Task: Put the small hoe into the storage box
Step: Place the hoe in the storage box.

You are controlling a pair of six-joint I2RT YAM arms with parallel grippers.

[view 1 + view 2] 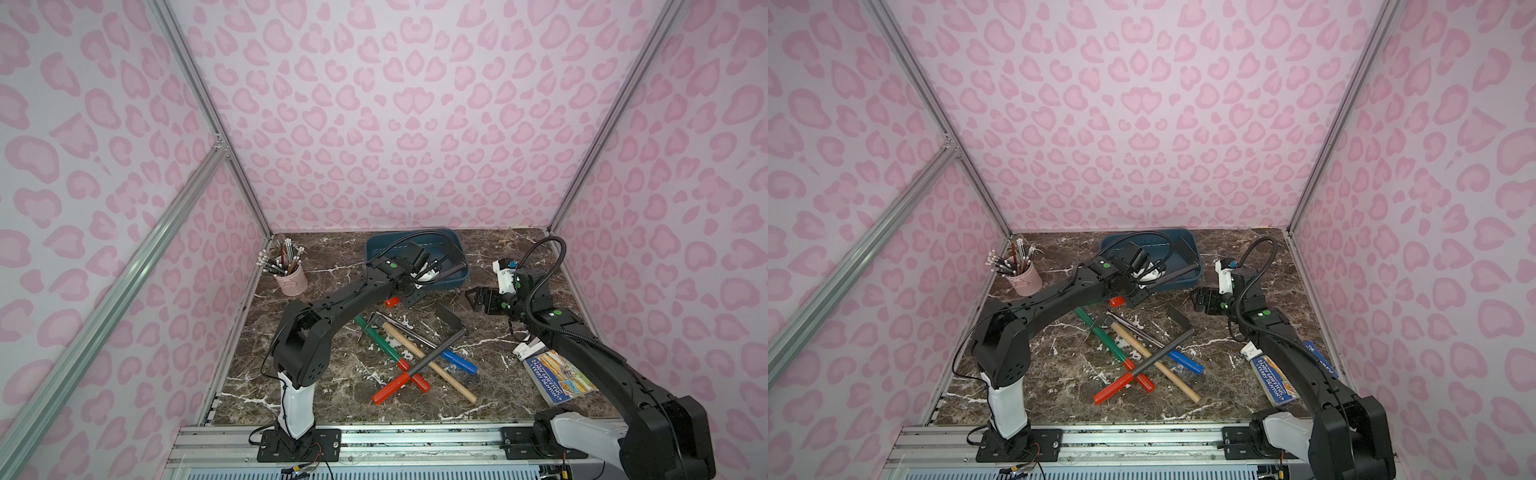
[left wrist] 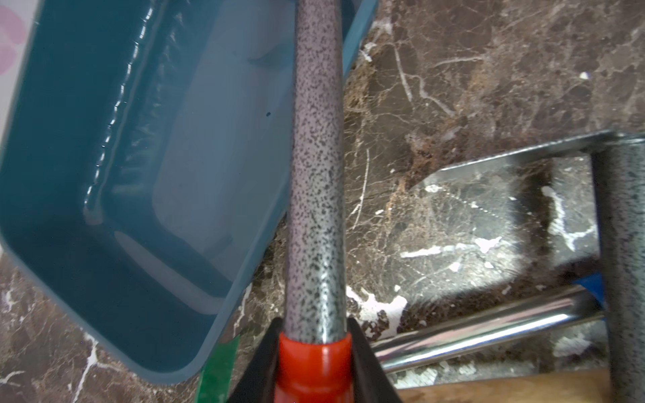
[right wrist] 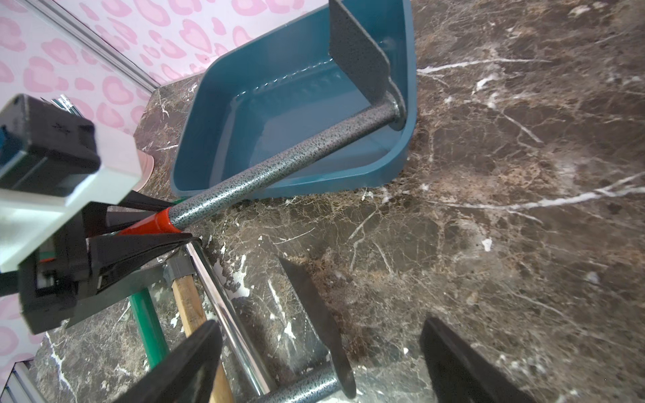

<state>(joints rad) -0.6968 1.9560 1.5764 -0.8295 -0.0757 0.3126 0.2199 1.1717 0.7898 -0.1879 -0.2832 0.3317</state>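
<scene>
Left tool (image 2: 314, 335) pinched tight on red grip of small hoe (image 3: 286, 157). Shaft pointing straight out from tool, across near rim of storage box (image 2: 104, 296); head inside box, against wall facing right arm, blade standing above rim. Grip end outside box, just off near rim, above table (image 1: 311, 374). Right tool (image 1: 473, 300) spread, empty, near box on that same side. Left arm nearer. Likely next: push along shaft axis into box, lower, release.
</scene>
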